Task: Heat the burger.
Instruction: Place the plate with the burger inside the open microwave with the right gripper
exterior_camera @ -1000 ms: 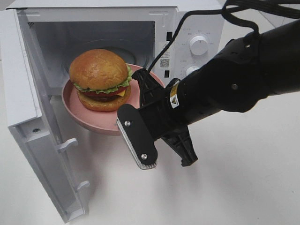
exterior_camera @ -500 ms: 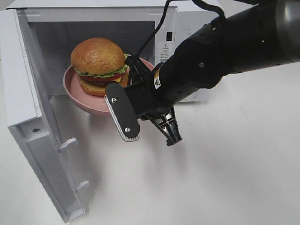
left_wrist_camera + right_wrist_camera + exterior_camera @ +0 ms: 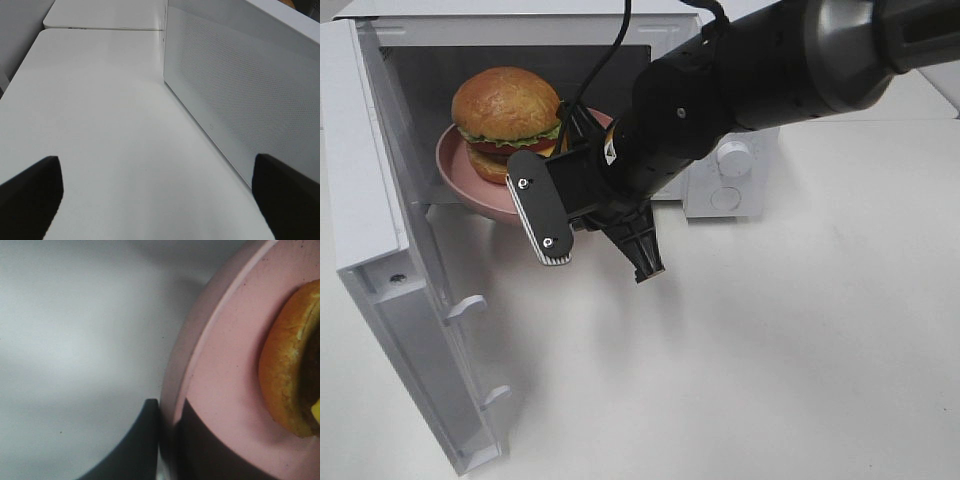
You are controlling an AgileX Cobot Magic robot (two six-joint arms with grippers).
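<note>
The burger (image 3: 507,105), with a golden bun, lettuce and tomato, rides on a round pink plate (image 3: 455,170) held in the mouth of the open microwave (image 3: 740,165). My right gripper (image 3: 583,130) reaches in from the right and is shut on the plate's right rim. In the right wrist view its two dark fingers (image 3: 135,450) pinch that pink plate (image 3: 220,365) edge, with the burger (image 3: 287,370) bun just beyond. My left gripper (image 3: 160,200) is open over bare table beside the microwave's open door, and nothing lies between its fingers.
The microwave door (image 3: 380,200) hangs open at the left, its handle side toward the front. Two white knobs (image 3: 735,155) sit on the control panel behind my right arm. A black cable (image 3: 620,30) loops over the microwave's top. White tabletop (image 3: 800,350) spreads in front.
My right arm has swung left and back, carrying the plate and burger from the door opening further into the microwave cavity. The left gripper has stayed open.
</note>
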